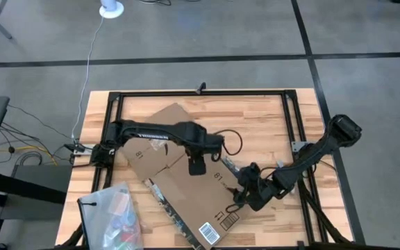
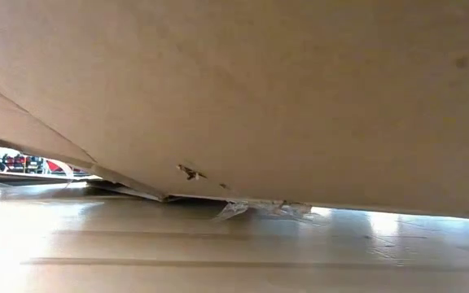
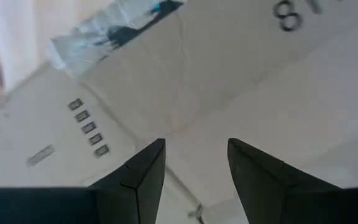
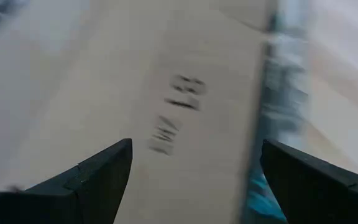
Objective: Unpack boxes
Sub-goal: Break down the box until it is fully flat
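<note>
Both hands over the box (image 1: 179, 173) (bag (image 1: 111, 217) overhead only).

The cardboard box (image 1: 179, 173) lies flat across the middle of the table (image 1: 269, 125), my right gripper (image 1: 196, 169) over its centre, my left gripper (image 1: 236, 200) at its right edge, and the zip bag (image 1: 111, 212) just beside its left corner.

Robot lab or workshop, probably.
Butcher-block table (image 1: 269, 118) in a black frame (image 1: 186, 93), grey tiled floor (image 1: 221, 35), loose cables (image 1: 26, 139).
</note>
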Robot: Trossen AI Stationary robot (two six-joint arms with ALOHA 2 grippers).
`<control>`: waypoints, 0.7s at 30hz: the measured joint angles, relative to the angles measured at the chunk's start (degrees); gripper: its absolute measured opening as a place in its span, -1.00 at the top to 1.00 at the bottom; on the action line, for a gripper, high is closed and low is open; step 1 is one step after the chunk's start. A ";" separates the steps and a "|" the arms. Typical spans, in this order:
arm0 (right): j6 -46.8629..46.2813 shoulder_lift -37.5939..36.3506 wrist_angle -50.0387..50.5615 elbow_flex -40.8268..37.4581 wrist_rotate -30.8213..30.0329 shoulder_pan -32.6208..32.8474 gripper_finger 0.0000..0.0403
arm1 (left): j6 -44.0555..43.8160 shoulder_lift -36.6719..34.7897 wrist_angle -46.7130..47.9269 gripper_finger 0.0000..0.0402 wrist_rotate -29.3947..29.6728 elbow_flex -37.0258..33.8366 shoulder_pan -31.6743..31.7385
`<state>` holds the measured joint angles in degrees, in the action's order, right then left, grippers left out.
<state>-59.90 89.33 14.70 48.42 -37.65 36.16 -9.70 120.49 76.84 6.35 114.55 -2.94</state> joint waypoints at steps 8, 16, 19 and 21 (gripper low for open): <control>-0.59 4.89 6.84 -0.07 9.89 -1.24 -0.65 | -5.70 0.09 -1.58 0.21 0.86 -8.75 -0.04; -7.01 2.11 32.56 -0.07 7.91 -5.71 -0.65 | -6.00 0.07 -0.98 0.21 0.57 -8.68 -1.53; -8.83 -0.36 37.82 0.22 7.61 -7.97 -0.65 | -5.85 0.07 -1.20 0.21 0.54 -8.68 -2.00; -6.69 -3.09 36.73 2.36 8.30 -7.82 -0.65 | -5.24 0.07 -1.10 0.21 0.53 -8.68 -2.16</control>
<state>-66.60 86.25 51.43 50.78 -29.35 28.34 -14.95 120.55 75.73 6.88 105.86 -5.10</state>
